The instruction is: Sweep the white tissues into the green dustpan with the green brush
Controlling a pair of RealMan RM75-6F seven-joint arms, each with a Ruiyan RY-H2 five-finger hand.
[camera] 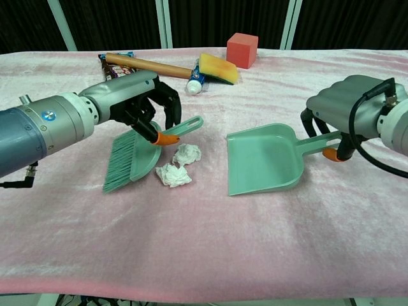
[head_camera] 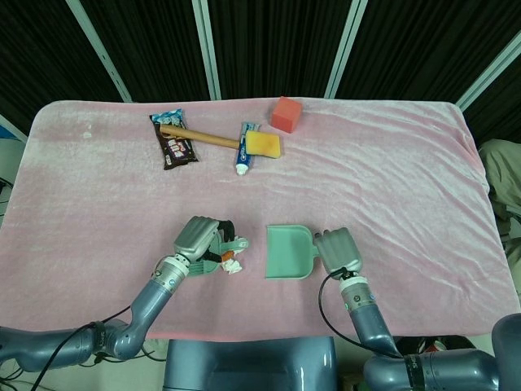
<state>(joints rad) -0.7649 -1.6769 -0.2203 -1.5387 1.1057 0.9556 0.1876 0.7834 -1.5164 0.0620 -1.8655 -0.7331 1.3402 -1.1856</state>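
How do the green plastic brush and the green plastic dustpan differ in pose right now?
The green plastic brush is lifted and tilted in the left hand; the green plastic dustpan lies flat on the pink cloth, its handle in the right hand. The brush is beside the white tissues; the dustpan lies apart. Both are green.

Table [head_camera: 391, 187] is covered edge to edge by a pink plush cloth [camera: 210, 242]. Black curtain panels [head_camera: 277, 45] are hung behind it, split by slanted white frame bars [head_camera: 205, 49]. Lighting is even; only soft shadows are cast on the cloth.
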